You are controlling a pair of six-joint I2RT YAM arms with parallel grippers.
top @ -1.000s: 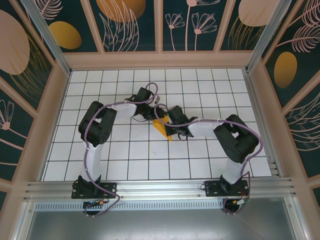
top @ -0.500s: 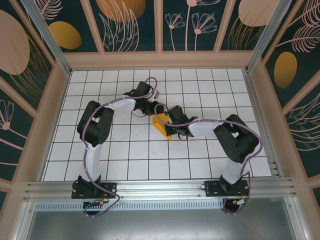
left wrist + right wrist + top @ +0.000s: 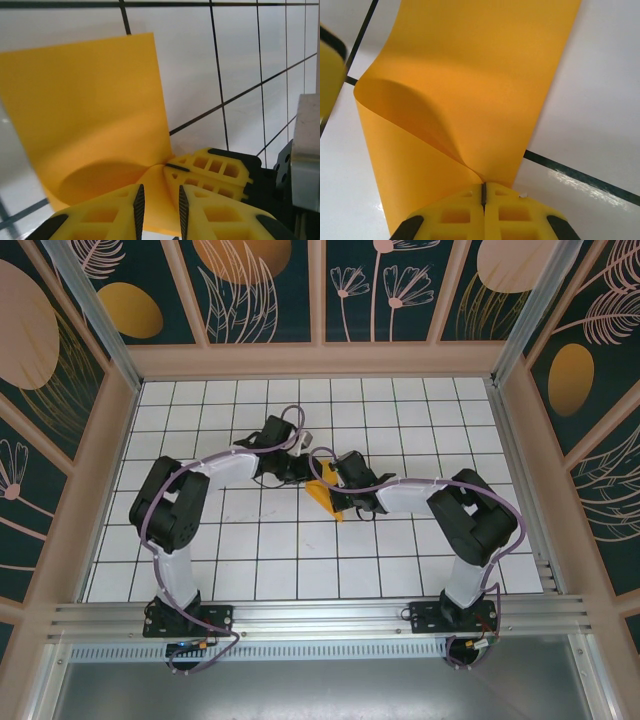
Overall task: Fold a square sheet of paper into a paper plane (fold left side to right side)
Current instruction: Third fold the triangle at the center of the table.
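Square sheet of paper (image 3: 325,496) first: bright orange, it sits at about the middle of the table (image 3: 200,540), well away from every edge, with both arms reaching in over it. From the right wrist we see it (image 3: 470,90) bent over on itself. One layer lies flat on the white tiles and the other curls up and back in a soft, rounded bend that is not pressed flat. The two layers run together at the fingertips of the right gripper (image 3: 483,191).

That gripper (image 3: 336,492) is closed tight, its yellow fingers meeting along a thin dark seam with the paper pinched between them. From the left wrist we see the same fingers (image 3: 172,169) clamped on one corner of the sheet (image 3: 90,115), which spreads away smooth over the black grid lines.

On the other side, the left gripper (image 3: 300,476) comes in from the left — its fingers (image 3: 160,200) stand slightly apart over the near edge of the sheet, and orange shows through the narrow gap between the black pads. We cannot tell whether those pads touch the paper.
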